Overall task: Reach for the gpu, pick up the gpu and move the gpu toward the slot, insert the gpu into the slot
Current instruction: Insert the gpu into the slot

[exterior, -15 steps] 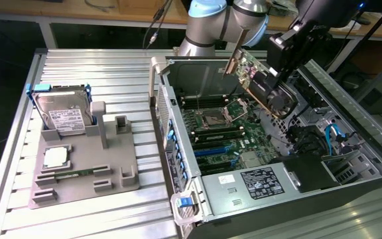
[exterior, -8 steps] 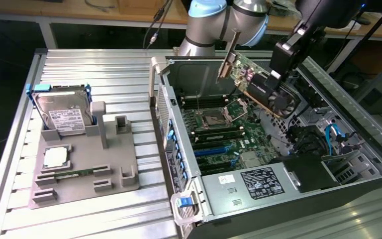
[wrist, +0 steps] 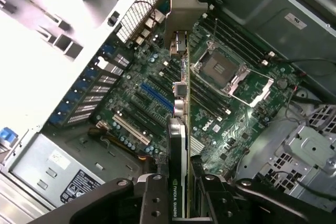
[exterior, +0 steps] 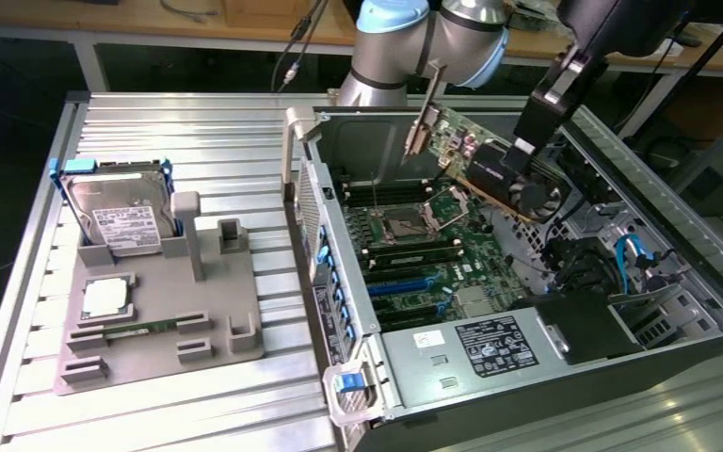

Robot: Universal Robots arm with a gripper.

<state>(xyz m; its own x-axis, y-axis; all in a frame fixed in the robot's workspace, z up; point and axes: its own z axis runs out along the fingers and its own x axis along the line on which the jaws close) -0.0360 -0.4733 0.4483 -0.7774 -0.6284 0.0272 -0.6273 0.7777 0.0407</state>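
My gripper is shut on the gpu, a dark card with a silver bracket at one end, and holds it tilted in the air above the open computer case. In the wrist view the gpu runs edge-on away from my gripper, its bracket at the far end. The dark fingers clamp it from both sides. Below it lies the green motherboard with parallel blue strips, the slot among them. The card hangs apart from the blue slot, over the board's middle.
The square silver processor socket and black memory slots sit under the card. The case's metal walls surround the board; a power supply and blue cables lie nearby. A hard drive stands in a grey fixture at the exterior view's left.
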